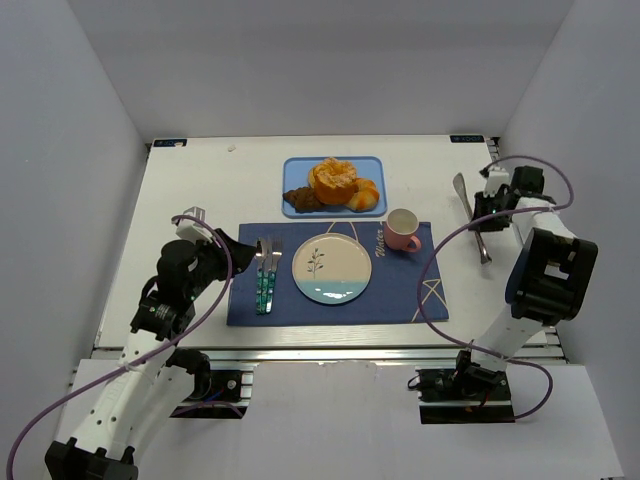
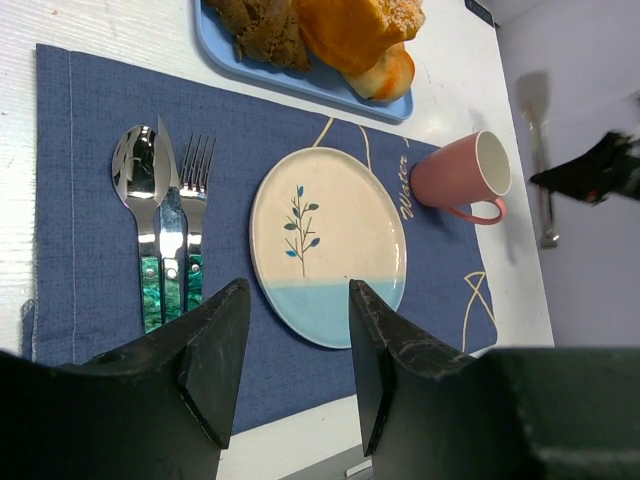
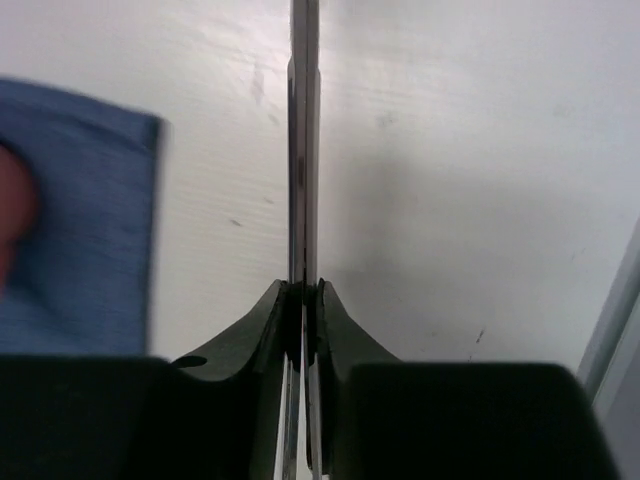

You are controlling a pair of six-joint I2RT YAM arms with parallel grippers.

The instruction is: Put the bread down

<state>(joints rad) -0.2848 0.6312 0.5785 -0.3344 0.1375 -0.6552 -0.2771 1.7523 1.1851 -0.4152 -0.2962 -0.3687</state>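
Note:
Several pieces of bread (image 1: 335, 180) lie on a blue tray (image 1: 292, 165) at the back middle of the table; they also show at the top of the left wrist view (image 2: 350, 25). A cream and blue plate (image 1: 331, 268) (image 2: 328, 240) sits empty on the blue placemat (image 1: 400, 290). My right gripper (image 1: 487, 210) (image 3: 303, 290) is shut on metal tongs (image 1: 468, 205) (image 3: 303, 150) over the table right of the placemat. My left gripper (image 1: 225, 250) (image 2: 295, 300) is open and empty above the placemat's left side.
A spoon, knife and fork (image 1: 266, 272) (image 2: 170, 220) lie left of the plate. A pink cup (image 1: 402, 230) (image 2: 460, 175) stands on the placemat's back right corner. White walls enclose the table on three sides.

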